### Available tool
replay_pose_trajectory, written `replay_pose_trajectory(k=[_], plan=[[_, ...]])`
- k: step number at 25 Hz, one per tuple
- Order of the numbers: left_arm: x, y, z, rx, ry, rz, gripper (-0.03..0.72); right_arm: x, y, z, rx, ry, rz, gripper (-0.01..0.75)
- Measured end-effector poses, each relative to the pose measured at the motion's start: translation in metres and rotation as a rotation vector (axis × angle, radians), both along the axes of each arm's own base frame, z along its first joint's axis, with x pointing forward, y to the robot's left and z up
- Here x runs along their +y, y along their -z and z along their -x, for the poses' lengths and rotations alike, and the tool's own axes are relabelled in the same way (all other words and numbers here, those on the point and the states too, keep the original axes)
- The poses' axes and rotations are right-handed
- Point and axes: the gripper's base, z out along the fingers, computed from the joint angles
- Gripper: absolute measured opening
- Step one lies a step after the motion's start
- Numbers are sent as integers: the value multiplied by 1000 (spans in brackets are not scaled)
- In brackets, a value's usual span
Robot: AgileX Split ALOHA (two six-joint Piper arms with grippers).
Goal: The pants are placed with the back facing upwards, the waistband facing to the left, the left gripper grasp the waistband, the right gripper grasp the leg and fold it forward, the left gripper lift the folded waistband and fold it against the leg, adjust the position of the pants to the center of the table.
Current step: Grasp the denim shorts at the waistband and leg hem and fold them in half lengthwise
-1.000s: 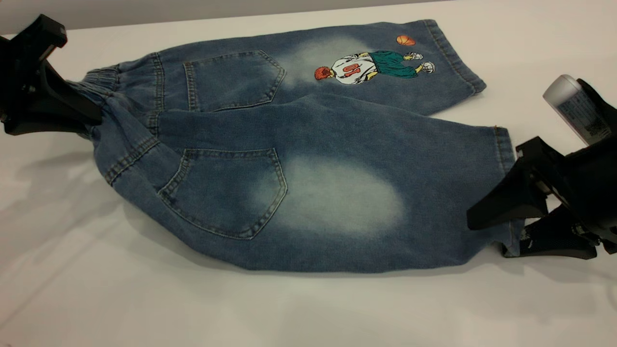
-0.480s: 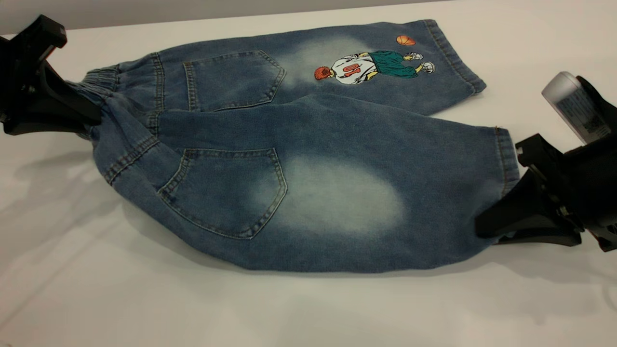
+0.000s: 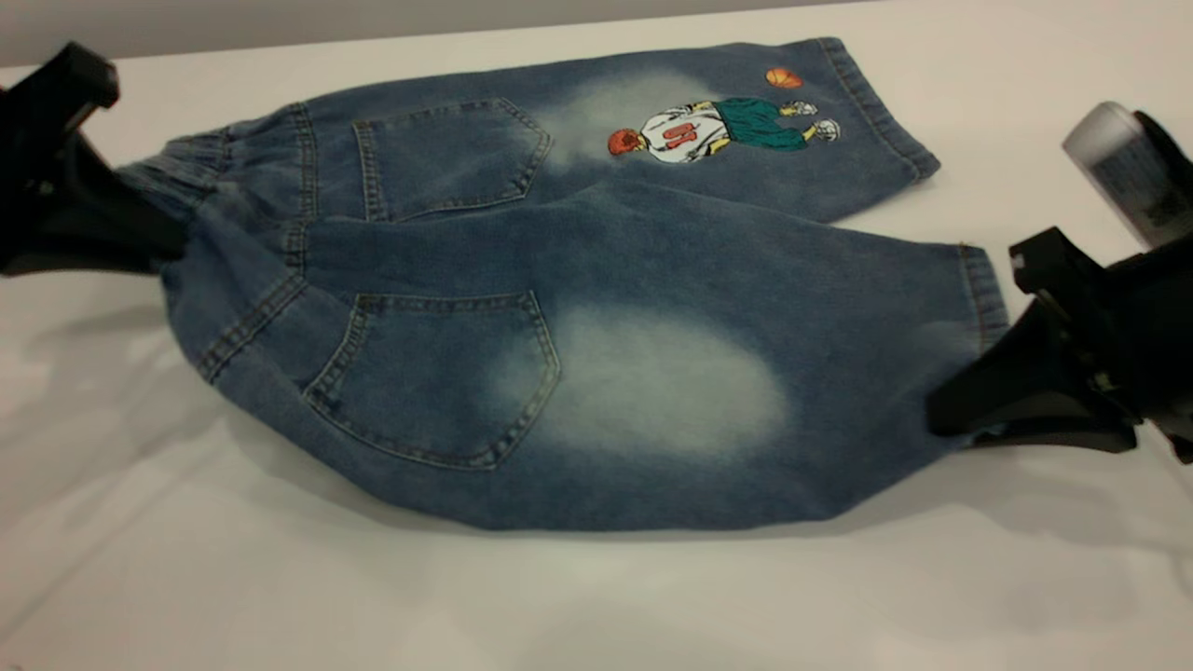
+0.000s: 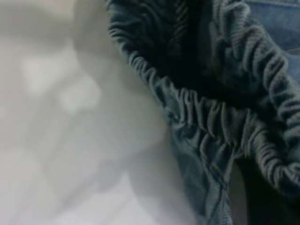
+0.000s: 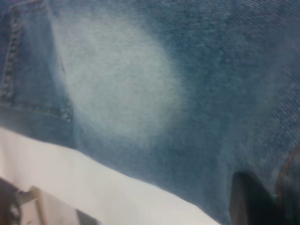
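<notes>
Illumination is bright, even and diffuse, apparently from above. The white table (image 3: pixel 596 596) reads slightly overexposed, with no hard glare. Soft grey shadows lie on it beneath the pants (image 3: pixel 578 308) and below both arms. The exterior view is moderately sharp at centre; the left gripper (image 3: pixel 172 244) and right gripper (image 3: pixel 941 419) are smeared by motion blur. Both wrist views are out of focus; denim weave and stitching appear soft.
</notes>
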Motion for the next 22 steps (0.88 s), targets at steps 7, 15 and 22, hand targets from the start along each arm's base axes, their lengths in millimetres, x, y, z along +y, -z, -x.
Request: replay_pose_trajectory(k=[7, 15, 22], plan=[[1, -6, 37, 55, -21, -58, 85, -8, -16, 25, 7, 33, 109, 24], [0, -26, 72, 65, -69, -87, 85, -7, -38, 62, 5, 49, 100, 24], [-5, -62, 90, -2, -116, -40, 85, -3, -79, 56, -104, 48, 43, 24]])
